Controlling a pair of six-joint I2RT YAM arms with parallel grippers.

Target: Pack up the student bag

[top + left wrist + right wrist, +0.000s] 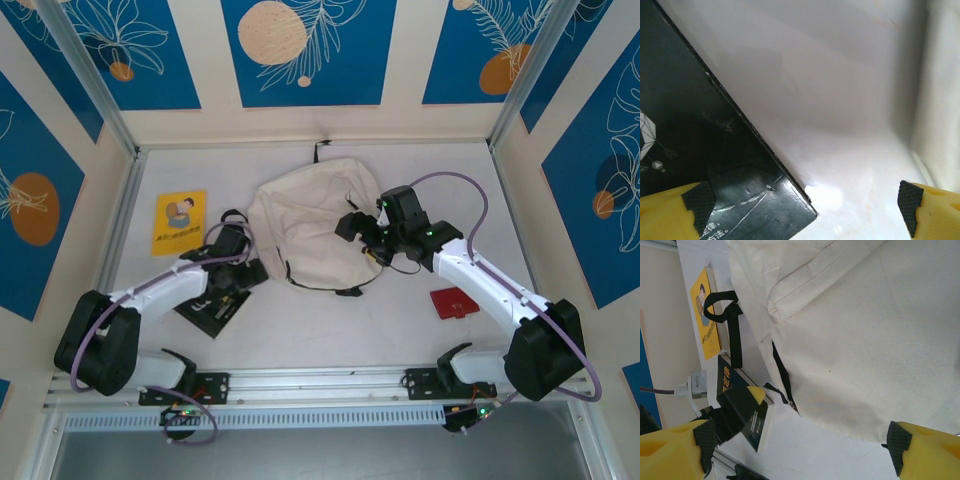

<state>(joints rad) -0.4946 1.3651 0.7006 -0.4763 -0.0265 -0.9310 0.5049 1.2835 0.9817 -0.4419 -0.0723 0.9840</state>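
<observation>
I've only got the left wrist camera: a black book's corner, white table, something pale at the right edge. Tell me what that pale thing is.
Observer: It's the cream backpack, lying mid-table just to the right of the left gripper.
Operator: Give me the right arm's position.
Observer: The right gripper hovers over the backpack's right side, jaws open with nothing between them.
Operator: Name another loose thing on the table.
Observer: A yellow book lies flat on the far left, beyond the left arm.
</observation>
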